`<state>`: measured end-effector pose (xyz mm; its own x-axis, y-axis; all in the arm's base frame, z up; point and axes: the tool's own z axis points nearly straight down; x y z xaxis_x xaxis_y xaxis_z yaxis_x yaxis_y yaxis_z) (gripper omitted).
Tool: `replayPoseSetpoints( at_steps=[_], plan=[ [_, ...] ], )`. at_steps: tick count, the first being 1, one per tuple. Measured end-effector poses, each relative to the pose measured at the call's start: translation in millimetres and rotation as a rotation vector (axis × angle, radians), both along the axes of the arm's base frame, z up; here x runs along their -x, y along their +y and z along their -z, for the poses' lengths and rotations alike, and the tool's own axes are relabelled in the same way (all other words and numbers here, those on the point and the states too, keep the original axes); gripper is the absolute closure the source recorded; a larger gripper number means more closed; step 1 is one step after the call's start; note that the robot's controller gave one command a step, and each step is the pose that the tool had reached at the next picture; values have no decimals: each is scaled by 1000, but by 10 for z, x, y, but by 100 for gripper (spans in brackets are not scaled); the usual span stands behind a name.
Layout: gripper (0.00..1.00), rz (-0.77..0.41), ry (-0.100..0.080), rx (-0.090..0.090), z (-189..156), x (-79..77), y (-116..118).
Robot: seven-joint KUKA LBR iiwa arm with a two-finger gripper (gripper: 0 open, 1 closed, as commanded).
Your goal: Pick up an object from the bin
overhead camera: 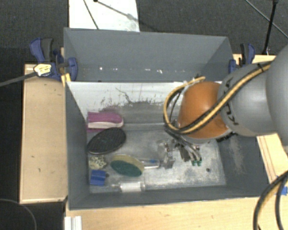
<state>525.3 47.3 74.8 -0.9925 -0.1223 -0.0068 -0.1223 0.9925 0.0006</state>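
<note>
The end effector (178, 153) is held low over the floor of the grey bin (149, 56), right of centre, beneath the orange wrist cover (201, 111). Whether it is spread or pressed together cannot be told. Near it, to the left, a green oval pad (126, 167) is laid flat, long axis running left to right. The arm (264, 99) is angled steeply downward from the right.

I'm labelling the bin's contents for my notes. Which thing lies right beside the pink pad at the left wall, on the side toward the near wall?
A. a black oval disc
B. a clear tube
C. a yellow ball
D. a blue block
A: the black oval disc lies directly below the pink pad in the camera view, by the left wall of the bin.
</note>
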Motion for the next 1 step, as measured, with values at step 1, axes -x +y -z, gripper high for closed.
replayPoseSetpoints(
  at_steps=[1],
  plan=[
    [100, -67, -6, 2, -2481, -34, -211]
  ],
)
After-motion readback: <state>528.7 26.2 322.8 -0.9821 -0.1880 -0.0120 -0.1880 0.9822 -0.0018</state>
